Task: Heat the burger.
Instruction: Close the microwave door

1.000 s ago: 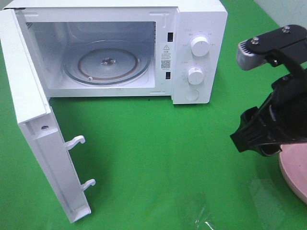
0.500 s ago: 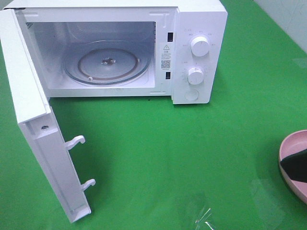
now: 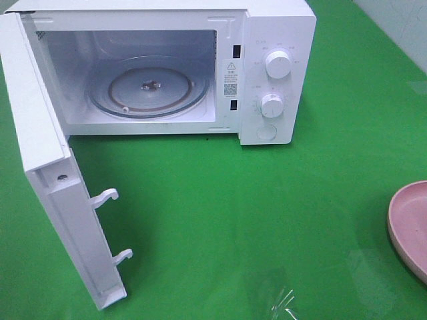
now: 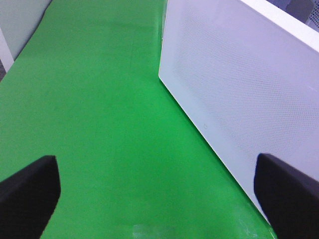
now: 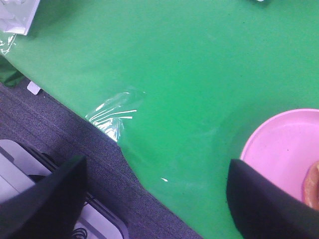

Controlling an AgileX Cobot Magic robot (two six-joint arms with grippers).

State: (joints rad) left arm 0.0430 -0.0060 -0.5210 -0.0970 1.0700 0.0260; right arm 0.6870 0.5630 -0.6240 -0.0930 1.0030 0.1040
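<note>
On the green counter [image 3: 267, 213] sits a white microwave [image 3: 277, 40] at the back, door [image 3: 47, 193] swung wide open toward the left, two latch hooks [image 3: 107, 197] sticking out of its inner edge. Inside, the glass turntable [image 3: 148, 87] is bare. Control panel on the microwave's right side has two round knobs [image 3: 277, 65], one above the other, and a round button under them. A pink plate [image 3: 408, 227] is cut off at the right edge of the high view, well apart from the microwave.

The right wrist view shows the right gripper [image 5: 159, 199] with its dark fingers [image 5: 55, 199] spread wide, nothing between them, hovering over the counter's front edge where the green covering ends and grey floor shows. The pink plate lies beside one finger, and a sliver of the burger [image 5: 312, 185], golden-brown bun only, peeks in at the frame edge on the plate.

The left wrist view shows the left gripper [image 4: 159, 199] wide open and empty too, fingers [image 4: 30, 194] far apart over bare green counter, the microwave's perforated white side just beside one finger.

Neither arm shows in the high view.
</note>
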